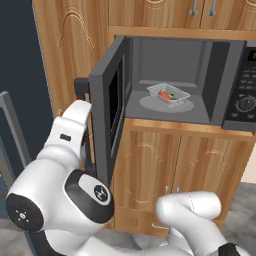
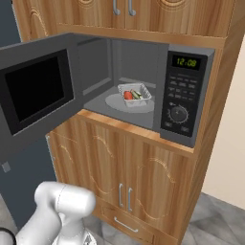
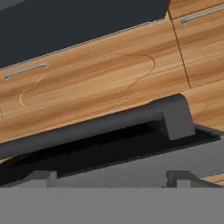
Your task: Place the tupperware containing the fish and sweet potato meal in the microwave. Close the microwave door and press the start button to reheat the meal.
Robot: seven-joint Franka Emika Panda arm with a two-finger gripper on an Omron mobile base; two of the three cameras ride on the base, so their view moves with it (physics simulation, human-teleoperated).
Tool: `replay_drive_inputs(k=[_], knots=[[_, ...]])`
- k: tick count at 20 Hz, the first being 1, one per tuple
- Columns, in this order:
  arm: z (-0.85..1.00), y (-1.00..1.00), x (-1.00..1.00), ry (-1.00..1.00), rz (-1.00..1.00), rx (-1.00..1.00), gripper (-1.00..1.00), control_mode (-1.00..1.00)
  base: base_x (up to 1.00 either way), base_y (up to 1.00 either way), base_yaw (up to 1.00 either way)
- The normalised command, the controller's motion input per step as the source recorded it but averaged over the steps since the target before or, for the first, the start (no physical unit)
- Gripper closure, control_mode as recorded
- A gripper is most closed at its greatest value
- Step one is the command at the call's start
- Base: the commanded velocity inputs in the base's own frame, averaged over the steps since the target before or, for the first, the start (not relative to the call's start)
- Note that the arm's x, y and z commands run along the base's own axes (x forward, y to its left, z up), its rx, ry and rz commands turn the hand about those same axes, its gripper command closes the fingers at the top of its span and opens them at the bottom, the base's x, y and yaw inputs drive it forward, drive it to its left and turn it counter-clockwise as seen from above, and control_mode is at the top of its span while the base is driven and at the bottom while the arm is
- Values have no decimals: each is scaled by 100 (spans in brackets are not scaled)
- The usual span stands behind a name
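Note:
The microwave (image 1: 220, 85) (image 2: 186, 91) stands open in the wooden cabinet wall. Inside it, the clear tupperware (image 1: 168, 94) (image 2: 134, 94) with orange and green food rests on the round turntable (image 1: 148, 104) (image 2: 113, 102). The microwave door (image 1: 107, 115) (image 2: 36, 95) is swung wide to the left. My arm reaches to the door's outer side. In the hand view my gripper (image 3: 112, 177) is open, its fingertips (image 3: 41, 177) wide apart just short of the door's dark bar handle (image 3: 87, 127). Nothing is held.
Wooden cabinet doors with metal handles (image 2: 124, 194) sit below the microwave, and more cabinets are above it. The black control panel (image 2: 181, 93) with a dial is on the microwave's right. A dark blue-grey surface (image 1: 22, 65) stands to the left.

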Motion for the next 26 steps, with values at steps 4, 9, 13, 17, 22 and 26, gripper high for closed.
replay_drive_inputs(k=[4,9,13,17,22,26], knots=[[-32,63,64,5,0,-19,-100,-100,0,0,0],[-16,36,69,2,-9,-16,-100,-100,0,0,0],[-10,6,74,0,-15,-10,-100,-100,0,0,0],[-8,0,71,0,-17,-7,-100,-100,0,0,0],[-2,-26,16,0,-26,-5,-100,-100,0,0,0],[0,-72,-16,0,-29,0,-100,-100,0,0,0]])
